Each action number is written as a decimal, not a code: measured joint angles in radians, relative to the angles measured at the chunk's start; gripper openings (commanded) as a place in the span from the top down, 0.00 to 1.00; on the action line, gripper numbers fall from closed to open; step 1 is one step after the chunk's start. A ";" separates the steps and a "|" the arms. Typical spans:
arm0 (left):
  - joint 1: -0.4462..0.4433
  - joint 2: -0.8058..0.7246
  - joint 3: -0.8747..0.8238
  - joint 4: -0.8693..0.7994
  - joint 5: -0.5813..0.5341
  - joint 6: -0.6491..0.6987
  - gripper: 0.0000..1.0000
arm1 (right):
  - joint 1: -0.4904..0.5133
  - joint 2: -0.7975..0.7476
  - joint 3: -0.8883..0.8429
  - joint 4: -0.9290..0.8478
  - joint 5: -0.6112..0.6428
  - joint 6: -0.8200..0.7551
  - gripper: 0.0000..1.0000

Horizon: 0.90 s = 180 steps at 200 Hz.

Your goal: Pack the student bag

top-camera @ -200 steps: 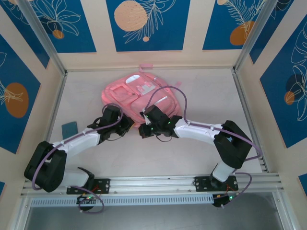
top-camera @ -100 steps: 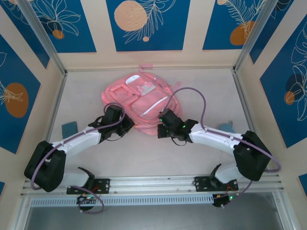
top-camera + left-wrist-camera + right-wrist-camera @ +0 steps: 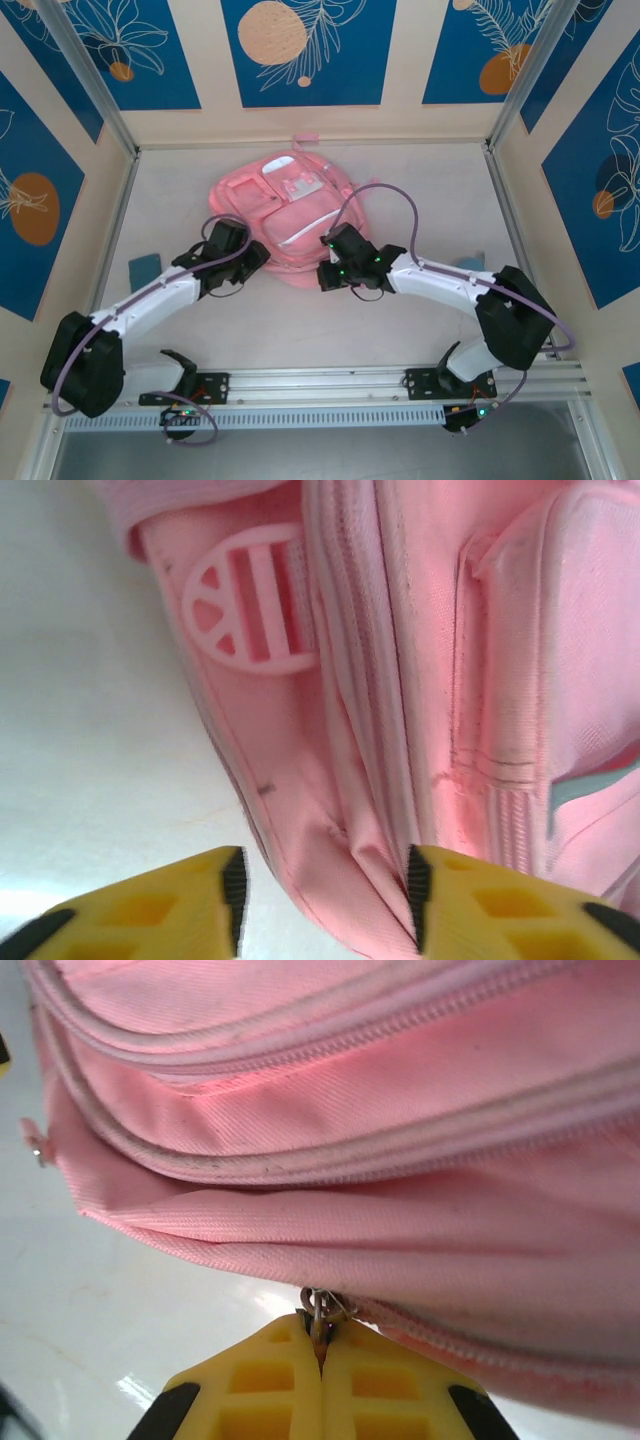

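- While it lies flat with its front pockets up, the bag (image 3: 285,210) sits on the far middle of the table (image 3: 400,330), a little left of centre.
- Left gripper (image 3: 325,905): jaws apart, with a fold of the bag's near-left edge standing between the yellow fingers. The right-hand finger looks to be against the fabric.
- Right gripper (image 3: 320,1345): tips pressed together, pinching a small metal zip pull (image 3: 318,1310) at the bag's near edge, just above the table.
- Both arms reach in from the near edge and meet the bag from either side, trailing purple cables (image 3: 385,190).
- Surface: pale and smooth, glossy enough to throw glints in the right wrist view.
- Two small blue patches lie flat on it. One (image 3: 145,268) is beside the left arm and the other (image 3: 470,264) is partly hidden behind the right arm.
- A metal rail (image 3: 320,385) runs along the near edge and carries both bases.
- Room: cream walls hung with blue panels (image 3: 308,50) that bear orange discs and white leaf outlines. Metal posts (image 3: 85,75) slant up at the far corners.
- Left wrist view adds a round pink buckle (image 3: 250,600) on a strap and a grey-green strip (image 3: 590,785) on a pocket.
- Right wrist view adds the stacked zip lines along the bag's side and a second tiny pull (image 3: 35,1145) at its left end.
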State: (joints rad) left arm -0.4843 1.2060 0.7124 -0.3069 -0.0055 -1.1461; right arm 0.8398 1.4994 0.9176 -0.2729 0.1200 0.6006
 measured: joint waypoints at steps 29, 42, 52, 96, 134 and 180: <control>0.041 -0.098 -0.021 -0.061 -0.027 -0.003 0.42 | 0.024 0.103 0.102 0.028 -0.088 0.000 1.00; 0.050 -0.143 -0.039 -0.080 -0.030 -0.011 0.42 | 0.037 0.161 0.165 0.036 -0.124 0.000 1.00; 0.052 -0.175 -0.050 -0.087 -0.029 -0.022 0.42 | 0.048 0.201 0.210 0.041 -0.145 0.000 1.00; 0.053 -0.237 -0.058 -0.090 0.001 -0.042 0.41 | 0.079 0.317 0.351 0.055 -0.201 0.000 1.00; 0.055 -0.199 -0.060 -0.039 0.042 -0.063 0.41 | 0.083 0.322 0.356 0.055 -0.215 0.000 1.00; 0.055 -0.093 -0.060 0.028 0.059 -0.090 0.48 | 0.093 0.322 0.356 0.041 -0.207 0.000 1.00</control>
State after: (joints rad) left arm -0.4290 1.1133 0.6525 -0.2790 0.0532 -1.2358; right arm 0.9333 1.8214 1.2739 -0.2321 -0.0872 0.6006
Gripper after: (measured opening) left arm 0.565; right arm 0.047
